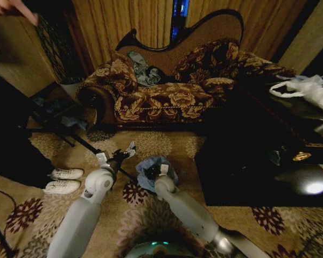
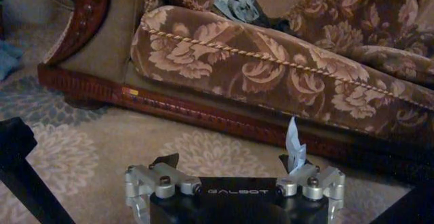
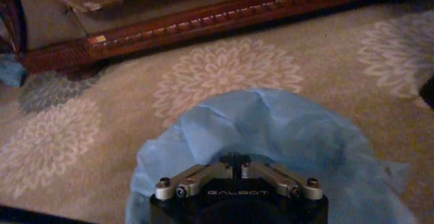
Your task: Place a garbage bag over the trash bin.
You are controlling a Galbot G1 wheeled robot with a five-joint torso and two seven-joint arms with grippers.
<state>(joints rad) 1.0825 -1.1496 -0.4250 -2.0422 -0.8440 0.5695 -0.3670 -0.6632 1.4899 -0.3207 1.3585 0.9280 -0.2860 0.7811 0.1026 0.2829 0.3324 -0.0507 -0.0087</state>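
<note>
Shut and empty inside the open garbage bag (image 3: 271, 137), the right gripper (image 1: 157, 173) hangs low over the patterned carpet (image 1: 161, 148), in front of the sofa (image 1: 167, 97). In the right wrist view its two fingers (image 3: 203, 173) meet at the tips with no film between them, and the pale blue bag stands open around the gripper. The left gripper (image 2: 234, 170) is higher up, on the robot's left, and its jaws stand wide apart. It grips nothing, although a small pale scrap (image 2: 296, 145) sticks up from one fingertip.

The trash bin cannot be made out clearly in these views; it may stand under the bag, but the film and the gripper cover that spot.

To do this step well, the robot probably needs a hold on the bag's edge, so that the mouth can be stretched open wider than the bin. The bag's mouth is already spread open. The open left gripper would have to move down and over to take the near edge. Thin film tears and slips easily, so a slow, gentle pull seems wise.
</note>
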